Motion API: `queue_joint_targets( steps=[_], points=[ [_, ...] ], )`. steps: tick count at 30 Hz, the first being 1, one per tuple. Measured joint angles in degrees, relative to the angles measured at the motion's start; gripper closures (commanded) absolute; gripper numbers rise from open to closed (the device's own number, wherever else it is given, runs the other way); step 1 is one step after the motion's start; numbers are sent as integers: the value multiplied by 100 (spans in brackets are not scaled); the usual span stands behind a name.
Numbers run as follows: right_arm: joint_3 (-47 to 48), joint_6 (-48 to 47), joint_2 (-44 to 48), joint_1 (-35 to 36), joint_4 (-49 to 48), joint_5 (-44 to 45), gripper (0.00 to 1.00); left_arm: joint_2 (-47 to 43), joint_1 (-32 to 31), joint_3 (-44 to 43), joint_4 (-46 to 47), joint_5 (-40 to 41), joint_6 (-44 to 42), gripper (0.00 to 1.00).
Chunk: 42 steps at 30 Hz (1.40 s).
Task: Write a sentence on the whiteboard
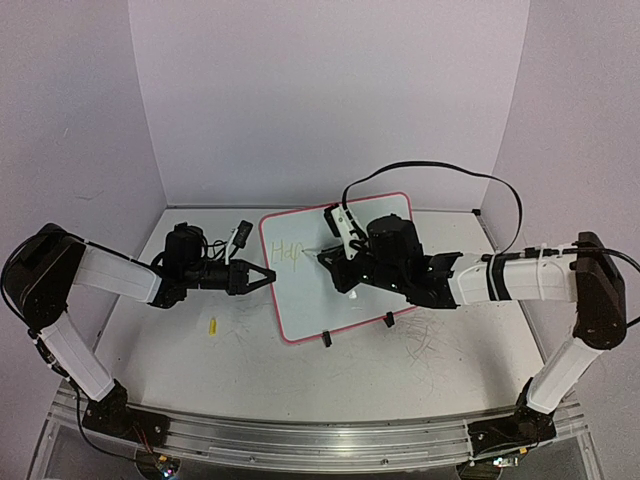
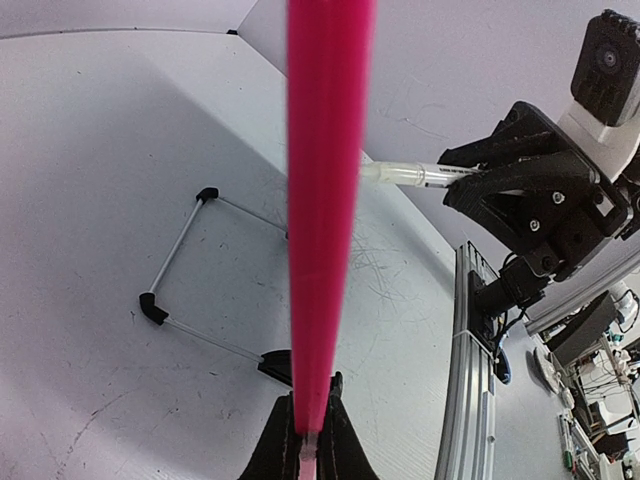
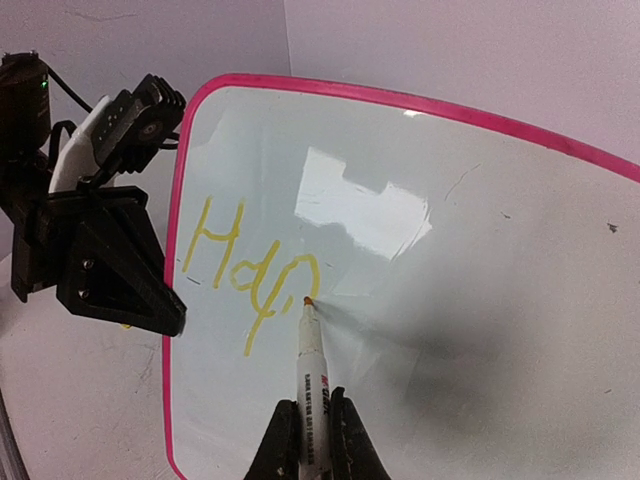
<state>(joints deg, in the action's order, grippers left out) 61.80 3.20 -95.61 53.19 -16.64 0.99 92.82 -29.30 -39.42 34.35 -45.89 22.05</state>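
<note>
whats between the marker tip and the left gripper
The yellow letters, roughly "Hap", then the whiteboard rim that the gripper clamps. The right wrist view shows it best.

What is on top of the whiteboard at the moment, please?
Yellow letters, roughly "Hap", with the marker tip at the last stroke on the whiteboard. From above, the right arm covers much of the board's right side.

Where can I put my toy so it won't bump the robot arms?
The near strip of table, between the whiteboard's front rim and the metal rail, is bare, except a small yellow piece at left. It's crowded mid-table, where the left gripper pinches the board's rim and the right gripper holds a marker on it.
</note>
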Motion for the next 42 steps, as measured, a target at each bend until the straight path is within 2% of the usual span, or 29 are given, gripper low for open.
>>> queue_joint_targets(
  steps=[20, 29, 42],
  points=[
    [250, 32, -215, 59, -5, -175, 100, -21, 2, -2, -85, 41, -18, 100],
    [-251, 30, 415, -81, -59, -196, 100, -44, -2, -2, -111, 35, -73, 100],
    [-65, -40, 158, -151, -90, -196, 100, -57, -2, -2, -138, 39, -83, 100]
  ],
)
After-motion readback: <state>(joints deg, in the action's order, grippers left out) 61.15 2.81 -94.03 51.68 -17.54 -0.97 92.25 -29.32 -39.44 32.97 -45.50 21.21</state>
